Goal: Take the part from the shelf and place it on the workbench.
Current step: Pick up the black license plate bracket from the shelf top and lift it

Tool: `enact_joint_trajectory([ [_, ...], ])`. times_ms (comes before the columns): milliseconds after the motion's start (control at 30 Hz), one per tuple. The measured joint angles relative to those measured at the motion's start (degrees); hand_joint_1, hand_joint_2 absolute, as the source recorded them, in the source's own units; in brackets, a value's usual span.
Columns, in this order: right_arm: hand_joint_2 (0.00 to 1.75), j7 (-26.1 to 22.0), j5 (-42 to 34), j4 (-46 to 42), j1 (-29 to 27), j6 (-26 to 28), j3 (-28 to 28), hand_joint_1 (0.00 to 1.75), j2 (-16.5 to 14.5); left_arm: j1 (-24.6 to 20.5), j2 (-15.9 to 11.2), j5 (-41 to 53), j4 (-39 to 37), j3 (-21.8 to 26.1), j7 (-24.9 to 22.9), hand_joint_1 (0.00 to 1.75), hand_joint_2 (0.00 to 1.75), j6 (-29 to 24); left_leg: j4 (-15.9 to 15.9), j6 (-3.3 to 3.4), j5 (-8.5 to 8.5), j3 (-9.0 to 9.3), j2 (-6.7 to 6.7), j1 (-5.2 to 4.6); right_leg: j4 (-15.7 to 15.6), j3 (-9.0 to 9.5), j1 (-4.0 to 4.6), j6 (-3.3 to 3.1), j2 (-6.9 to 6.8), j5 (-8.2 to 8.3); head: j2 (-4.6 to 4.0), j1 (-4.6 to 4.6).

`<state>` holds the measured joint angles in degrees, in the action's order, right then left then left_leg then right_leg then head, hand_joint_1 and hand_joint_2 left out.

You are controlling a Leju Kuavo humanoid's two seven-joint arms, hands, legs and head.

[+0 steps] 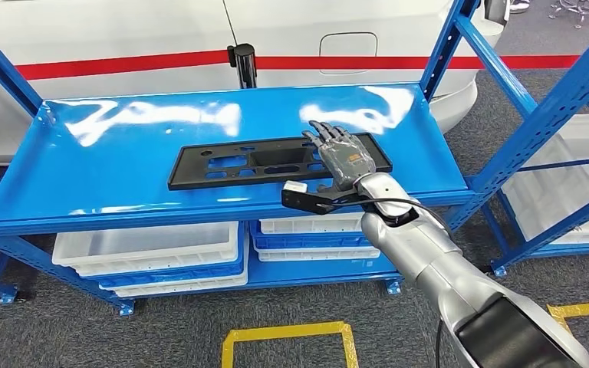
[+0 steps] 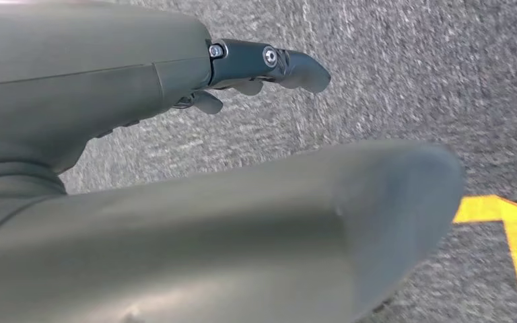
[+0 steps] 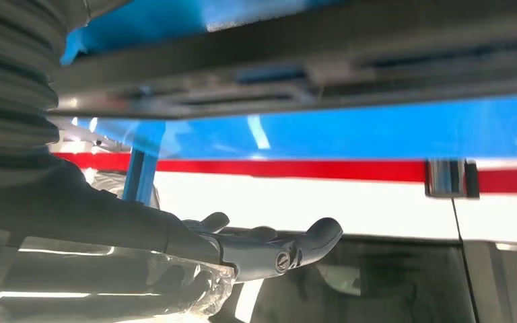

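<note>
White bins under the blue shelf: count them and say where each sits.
4 in the head view: one bin lower left, with another beneath it, two lower right. More may be hidden.

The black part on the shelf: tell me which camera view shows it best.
The head view: the whole black part lies flat on the blue shelf, with the right robot hand over its right end. The right wrist view gives a blurred, close edge of it. The left wrist view looks at the floor.

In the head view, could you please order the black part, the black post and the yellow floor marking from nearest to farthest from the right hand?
1. Black part, under the right hand.
2. Black post, behind the shelf.
3. Yellow floor marking, below on the floor.
</note>
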<state>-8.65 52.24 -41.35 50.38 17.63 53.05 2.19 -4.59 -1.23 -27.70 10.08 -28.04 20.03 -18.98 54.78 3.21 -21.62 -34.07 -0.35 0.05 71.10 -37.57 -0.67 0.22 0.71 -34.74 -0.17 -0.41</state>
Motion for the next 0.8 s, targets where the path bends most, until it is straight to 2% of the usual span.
enact_joint_trajectory([
  [33, 1.75, -0.05, 0.0, 0.03, -0.32, 0.08, 0.0, 0.45, 0.22, 0.04, 0.05, -0.02, 0.0, 0.01, 0.08, 0.0, 0.0, 0.0, 0.02, -0.1, -0.42, 0.5, -0.17, -0.05, -1.58, -0.46, 0.0, 0.39, -0.03, 1.18, 0.0, 0.01],
  [100, 1.75, -0.29, 0.04, 0.09, -0.62, 0.31, 0.01, 1.33, 0.56, 0.1, 0.18, -0.16, 0.0, 0.02, 0.42, 0.0, 0.0, -0.02, 0.05, -0.43, -1.19, 1.46, -0.35, -0.12, -9.55, 1.16, 0.03, 1.54, -0.26, 6.53, 0.0, 0.01],
  [133, 1.75, -0.48, 0.1, 0.14, -0.68, 0.48, 0.03, 1.75, 0.69, 0.11, 0.21, -0.29, 0.0, 0.05, 0.85, 0.0, 0.0, -0.04, 0.11, -0.7, -1.54, 1.82, -0.41, -0.18, -13.28, 2.14, 0.09, 1.58, -0.46, 8.73, 0.0, -0.02],
  [167, 1.75, -0.75, 0.17, 0.24, -0.76, 0.68, 0.07, 1.74, 0.78, 0.08, 0.25, -0.49, 0.01, 0.11, 1.69, 0.0, 0.0, -0.24, 0.12, -1.03, -1.89, 2.04, -0.43, -0.24, -15.66, 3.01, 0.29, 1.18, -0.63, 10.0, 0.0, 0.01],
  [200, 1.75, -1.08, 0.23, 0.36, -0.94, 0.92, 0.13, 1.72, 0.86, 0.04, 0.27, -0.71, 0.01, 0.25, 3.01, 0.0, 0.0, -0.69, 0.25, -1.41, -2.03, 2.21, -0.44, -0.3, -16.61, 3.36, 0.52, 0.46, -0.72, 10.64, 0.0, -0.01],
  [267, 1.75, -1.77, 0.13, 0.66, -1.59, 1.63, 0.24, 1.68, 1.06, 0.04, 0.29, -1.36, 0.02, 0.74, 6.36, 0.0, 0.87, -2.18, 0.87, -2.1, -2.29, 2.37, -0.38, -0.35, -16.74, 4.04, 0.35, -0.98, -0.66, 10.88, 0.0, 0.02],
  [333, 1.75, -2.33, -0.24, 0.94, -2.17, 2.51, 0.27, 1.7, 1.24, 0.07, 0.31, -2.37, 0.02, 1.57, 9.09, 0.0, 1.75, -3.46, 2.68, -2.69, -3.64, 2.07, -0.19, -0.13, -16.9, 4.85, -0.26, -1.8, -0.6, 11.37, 0.0, 0.01],
  [367, 1.75, -2.6, -0.42, 1.08, -2.29, 2.83, 0.27, 1.75, 1.26, 0.07, 0.34, -2.97, 0.02, 2.07, 10.25, 0.0, 1.75, -4.09, 4.84, -3.03, -5.28, 1.16, -0.07, 0.08, -16.94, 5.2, -0.37, -2.03, -0.59, 11.39, 0.0, -0.02],
  [433, 1.75, -3.02, -0.63, 1.37, -2.36, 3.02, 0.27, 1.75, 1.27, 0.08, 0.42, -3.88, 0.02, 3.12, 12.42, 0.0, 1.75, -5.45, 12.14, -3.72, -9.32, -2.4, 0.04, 0.43, -16.88, 5.27, -0.19, -2.32, -0.47, 11.31, 0.0, -0.04],
  [467, 1.75, -3.17, -0.69, 1.5, -2.39, 3.02, 0.28, 1.75, 1.27, 0.11, 0.44, -4.18, 0.02, 3.59, 13.41, 0.0, 1.75, -6.09, 15.55, -4.0, -10.78, -4.31, 0.06, 0.59, -16.84, 5.25, -0.1, -2.38, -0.4, 11.26, 0.0, -0.03],
  [500, 1.75, -3.28, -0.79, 1.6, -2.38, 3.07, 0.28, 1.75, 1.27, 0.17, 0.45, -4.37, 0.02, 4.0, 14.33, 0.0, 1.75, -6.76, 17.38, -4.16, -11.21, -5.54, 0.08, 0.7, -16.78, 5.26, -0.03, -2.44, -0.31, 11.2, 0.0, -0.04],
  [533, 1.75, -3.4, -0.93, 1.64, -2.31, 3.2, 0.27, 1.75, 1.27, 0.24, 0.45, -4.49, 0.01, 4.37, 15.35, 0.0, 1.75, -7.58, 17.03, -4.18, -10.41, -5.74, 0.1, 0.77, -16.73, 5.32, 0.04, -2.45, -0.22, 11.12, 0.0, -0.06],
  [567, 1.75, -3.52, -1.13, 1.64, -2.14, 3.49, 0.25, 1.75, 1.27, 0.32, 0.46, -4.6, 0.01, 4.75, 16.42, 0.0, 1.75, -8.5, 14.33, -4.02, -8.46, -4.77, 0.11, 0.78, -16.7, 5.45, 0.13, -2.44, -0.13, 11.04, 0.0, -0.06],
  [633, 1.75, -3.75, -1.68, 1.44, -1.62, 4.38, 0.0, 1.75, 1.27, 0.37, 0.39, -4.77, 0.0, 5.48, 17.93, 0.0, 1.75, -9.68, 6.0, -3.13, -3.8, -1.27, 0.16, 0.55, -16.72, 5.72, 0.33, -2.3, 0.0, 10.87, 0.0, -0.02],
  [667, 1.75, -3.83, -2.06, 1.21, -1.32, 4.89, -0.25, 1.75, 1.34, 0.36, 0.34, -4.79, 0.0, 5.76, 18.22, 0.0, 1.75, -9.66, 2.87, -2.62, -2.58, 0.04, 0.2, 0.3, -16.75, 5.72, 0.37, -2.21, 0.01, 10.84, 0.0, 0.0],
  [700, 1.75, -3.9, -2.45, 0.84, -1.05, 5.3, -0.6, 1.75, 1.44, 0.36, 0.29, -4.79, 0.01, 5.95, 18.33, 0.0, 1.75, -9.41, 1.22, -2.1, -2.01, 0.69, 0.22, 0.03, -16.77, 5.65, 0.38, -2.05, 0.01, 10.79, 0.0, -0.01],
  [767, 1.75, -4.02, -3.23, -0.37, -0.56, 5.72, -1.37, 1.75, 1.74, 0.4, 0.27, -4.8, 0.01, 6.16, 18.47, 0.0, 1.75, -8.78, 0.64, -1.24, -1.89, 0.89, 0.21, -0.36, -16.94, 5.56, 0.45, -1.54, 0.01, 10.82, 0.0, -0.04],
  [800, 1.75, -4.07, -3.64, -1.27, -0.31, 5.78, -1.82, 1.75, 2.0, 0.4, 0.31, -4.82, 0.01, 6.28, 18.43, 0.0, 1.75, -8.46, 0.09, -0.89, -1.28, 1.22, 0.3, -0.25, -16.78, 5.4, 0.56, -1.29, -0.05, 10.66, 0.0, -0.07],
])
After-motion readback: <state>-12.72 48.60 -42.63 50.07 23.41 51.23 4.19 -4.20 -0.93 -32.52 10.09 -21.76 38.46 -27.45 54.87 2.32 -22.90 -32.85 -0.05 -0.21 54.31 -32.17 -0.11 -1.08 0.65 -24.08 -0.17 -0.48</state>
